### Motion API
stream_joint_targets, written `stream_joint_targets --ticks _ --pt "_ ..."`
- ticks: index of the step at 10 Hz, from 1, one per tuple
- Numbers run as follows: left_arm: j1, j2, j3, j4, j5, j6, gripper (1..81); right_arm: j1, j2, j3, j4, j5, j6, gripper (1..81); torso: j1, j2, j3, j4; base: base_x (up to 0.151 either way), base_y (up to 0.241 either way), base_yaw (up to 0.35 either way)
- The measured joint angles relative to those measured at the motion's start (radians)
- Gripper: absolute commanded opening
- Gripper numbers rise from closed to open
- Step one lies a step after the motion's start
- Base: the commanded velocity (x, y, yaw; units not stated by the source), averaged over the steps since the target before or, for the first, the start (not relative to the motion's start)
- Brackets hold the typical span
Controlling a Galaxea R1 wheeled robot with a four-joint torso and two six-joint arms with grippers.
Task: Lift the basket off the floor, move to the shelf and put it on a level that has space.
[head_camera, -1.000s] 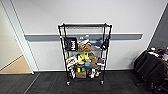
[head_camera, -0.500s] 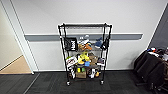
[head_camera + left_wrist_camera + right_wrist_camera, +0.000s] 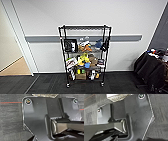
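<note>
Several wire tiers of the shelf (image 3: 85, 53) stand against a pale wall, with the dark grey floor (image 3: 50, 86) running under its small wheels. Using the shelf as the landmark: its highest level (image 3: 85, 26) is a flat black wire grid, while the tiers below it carry a crowd of mixed objects, among them a dark framed item (image 3: 70, 45) at the left of the upper loaded tier and yellow and blue pieces (image 3: 84, 60) near the middle one. Well to the right of the shelf, a table draped in black cloth (image 3: 152, 68) holds some small things, and to the shelf's left a doorway opens onto a lighter tan floor (image 3: 15, 68). The basket (image 3: 45, 95) appears in the left wrist view as a strip of cream woven wicker past the robot's dark plate, above the carpet; the right wrist view shows the same weave. Whether either gripper is open or closed cannot be told.
</note>
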Motion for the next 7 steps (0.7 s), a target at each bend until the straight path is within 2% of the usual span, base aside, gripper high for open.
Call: stream_joint_targets --ticks 3,5,7 --pt "-0.004 -0.051 0.102 -0.01 0.003 -0.001 81.1 0.003 -0.072 0.095 0.0 0.0 0.003 81.1 0.065 -0.103 0.0 0.0 0.0 0.0 0.0" --pt "-0.029 -0.087 0.114 -0.054 0.014 -0.001 81.1 0.013 -0.088 0.098 0.004 -0.003 0.006 81.1 0.099 -0.16 -0.007 0.0 0.0 0.0 0.0" --pt "-0.06 -0.102 0.114 -0.084 0.011 -0.001 81.1 0.025 -0.089 0.1 0.021 -0.003 0.007 81.1 0.133 -0.214 -0.053 0.0 0.0 0.0 0.0"
